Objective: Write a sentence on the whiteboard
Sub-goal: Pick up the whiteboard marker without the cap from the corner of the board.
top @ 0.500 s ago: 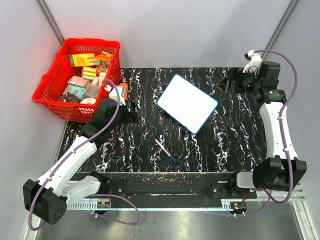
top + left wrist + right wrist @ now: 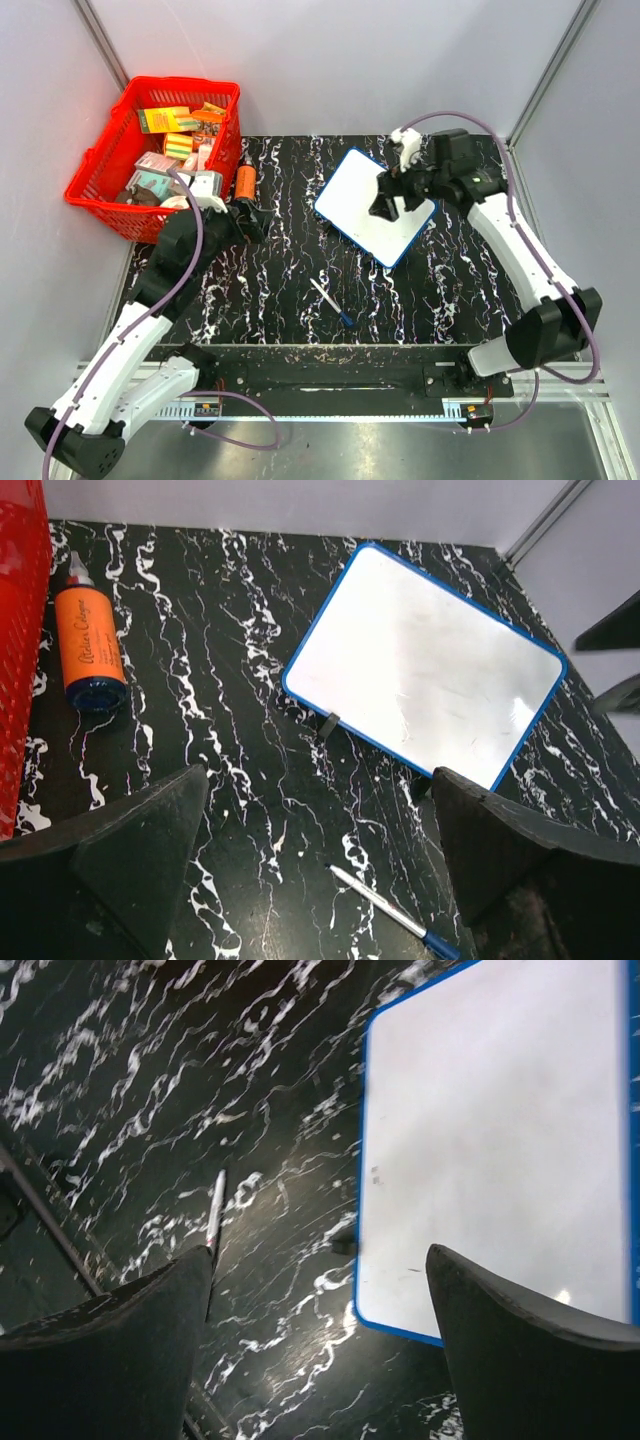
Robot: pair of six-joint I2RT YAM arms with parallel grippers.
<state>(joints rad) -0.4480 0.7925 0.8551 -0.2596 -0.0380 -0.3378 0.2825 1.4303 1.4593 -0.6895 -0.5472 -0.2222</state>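
The whiteboard (image 2: 350, 190) lies flat on the black marbled surface (image 2: 280, 290), directly under my right jaws, with its corner toward my bases. Its white face is bare: no sentence on it yet, only faint smudges. The pen (image 2: 331, 302) I need lies loose on the surface, back toward my bases from the right jaws and apart from the board's near edge. By my judgement the task has hardly begun. The pen must be picked up and every word is left to write.

My right arm (image 2: 520, 250) reaches forward and bends inward, which brings my right jaws over the right half of the board. They stand wide apart and hold nothing. They hang well above the board.

My left arm (image 2: 150, 300) stretches forward on its own side. My left jaws are spread as wide as they go, also empty, and look out across the surface. From them the board is ahead and to the right, and the pen is well below, off to the right. An orange bottle (image 2: 88, 645) lies ahead to the left, and the red basket (image 2: 97, 140) is just beyond it on the far left.
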